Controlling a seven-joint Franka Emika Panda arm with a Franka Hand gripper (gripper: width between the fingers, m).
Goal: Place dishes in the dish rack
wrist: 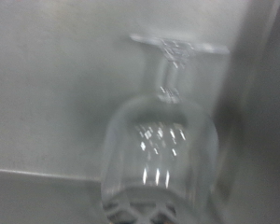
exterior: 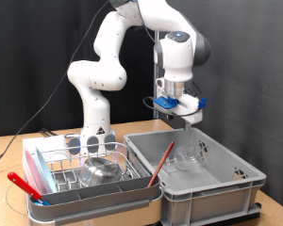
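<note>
The dish rack (exterior: 61, 169), a wire grid on a pale tray, stands at the exterior view's left with a shiny steel bowl (exterior: 102, 170) resting in it. A clear stemmed glass (exterior: 187, 158) sits inside the grey crate (exterior: 226, 184) to the right. The gripper (exterior: 186, 110) hangs in the air right above that glass, with a gap between them and nothing held. The wrist view is filled by the glass (wrist: 161, 154), its stem and foot pointing away over the grey crate floor. No fingers show in that view.
A red-handled utensil (exterior: 158, 160) stands in the right end of the rack's front trough. Another red-handled tool (exterior: 24, 183) lies in the rack's front trough. The robot's base (exterior: 94, 127) stands behind the rack. A black curtain closes off the back.
</note>
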